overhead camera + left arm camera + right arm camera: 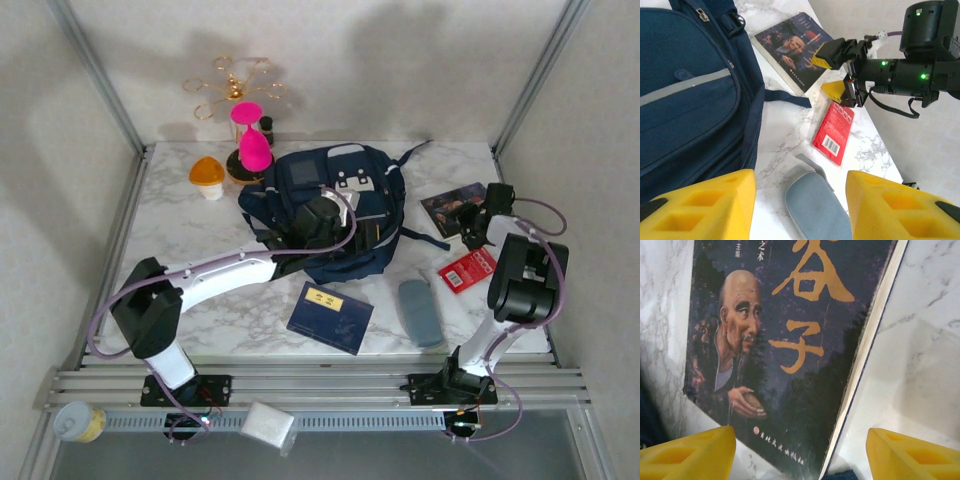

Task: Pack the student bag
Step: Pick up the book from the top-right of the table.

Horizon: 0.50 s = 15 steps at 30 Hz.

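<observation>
- Lying nearest, just in front of the student bag [375,215], are a navy book [330,318] and a grey pouch [420,312]. A red packet [467,270] sits to the bag's right, near it but apart.
- The student bag lies flat in the middle of the table with its front pocket [685,100] facing up. One strap [787,97] trails off its right side.
- The left gripper [800,187] hangs over the bag, its fingers spread wide with nothing between them.
- The bag looks like soft, floppy cloth and is the bulkiest load here. It will likely sag and fold rather than lift as one piece, and its opening probably won't gape unaided. The cloth should not slip, so a pinch on a strap, the zip edge or a fold near the top seems the surest hold.
- Right of the bag, the right gripper [834,72] hovers low over a picture book [790,340], its fingers apart and empty.
- Left of the bag, toward its back corner, are a pink goblet, upside down on a gold rack, and an orange cup [207,173].
</observation>
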Each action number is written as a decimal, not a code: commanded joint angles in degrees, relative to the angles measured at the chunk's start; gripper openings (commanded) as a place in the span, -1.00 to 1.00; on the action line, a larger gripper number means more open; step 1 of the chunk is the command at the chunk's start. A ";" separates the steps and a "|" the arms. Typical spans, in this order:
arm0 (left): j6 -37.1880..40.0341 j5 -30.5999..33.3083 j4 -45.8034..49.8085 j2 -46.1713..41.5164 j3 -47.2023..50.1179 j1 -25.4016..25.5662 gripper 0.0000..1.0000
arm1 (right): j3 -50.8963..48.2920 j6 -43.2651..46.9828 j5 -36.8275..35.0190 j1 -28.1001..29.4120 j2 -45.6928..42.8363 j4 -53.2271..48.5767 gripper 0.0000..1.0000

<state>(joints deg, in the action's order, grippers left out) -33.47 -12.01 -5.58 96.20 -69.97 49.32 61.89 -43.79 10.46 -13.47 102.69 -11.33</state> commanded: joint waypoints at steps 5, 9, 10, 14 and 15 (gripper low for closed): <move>-1.33 1.29 -2.14 2.81 -1.01 0.43 0.07 | 3.61 -1.70 -0.62 0.05 5.64 2.98 0.24; -0.81 2.12 -0.91 3.47 -1.75 0.43 0.09 | 5.57 -1.25 0.05 0.11 8.79 2.30 0.01; -0.67 2.31 -0.39 3.67 -2.06 0.42 0.09 | 5.92 -1.07 0.01 0.08 9.16 2.33 -0.05; -0.53 2.47 -0.04 3.83 -2.35 0.43 0.11 | 5.70 -0.26 -0.56 0.02 9.51 3.35 -0.20; -0.45 2.52 0.04 3.96 -2.36 0.43 0.11 | 5.84 -0.05 -0.55 -0.10 9.83 3.38 -0.28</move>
<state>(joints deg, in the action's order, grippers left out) -34.33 -10.68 -6.13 99.61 -70.11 49.43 66.11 -44.53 10.02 -13.85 109.80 -11.05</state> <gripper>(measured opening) 0.552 0.389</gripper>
